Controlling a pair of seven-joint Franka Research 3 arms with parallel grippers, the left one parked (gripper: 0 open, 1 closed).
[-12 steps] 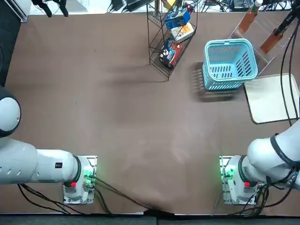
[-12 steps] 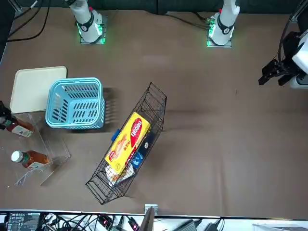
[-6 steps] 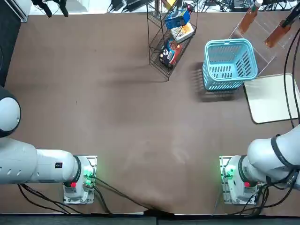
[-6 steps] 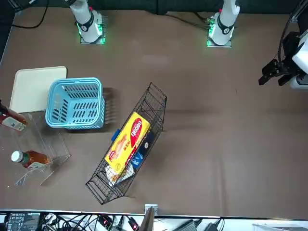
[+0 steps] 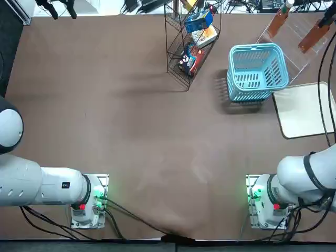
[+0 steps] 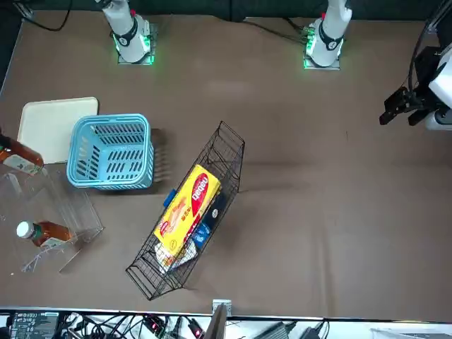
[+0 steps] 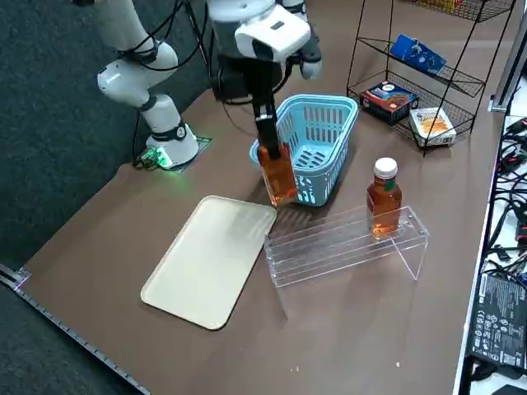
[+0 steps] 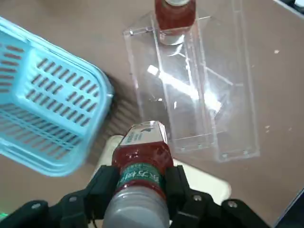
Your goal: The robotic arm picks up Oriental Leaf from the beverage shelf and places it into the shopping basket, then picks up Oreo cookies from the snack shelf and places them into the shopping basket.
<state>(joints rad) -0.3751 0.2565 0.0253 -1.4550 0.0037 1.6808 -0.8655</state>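
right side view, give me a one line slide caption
Right gripper holding a bottle near the blue basket.

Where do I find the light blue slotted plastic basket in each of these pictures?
Top view: upper right, the light blue slotted basket.
Front view: left side, above middle.
Right side view: just above centre, behind the bottle held by the right gripper.
Right wrist view: left side.
Shared landmark: the clear plastic rack.

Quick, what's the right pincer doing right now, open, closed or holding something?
Right pincer: closed on the Oriental Leaf bottle, held up off the clear plastic rack.
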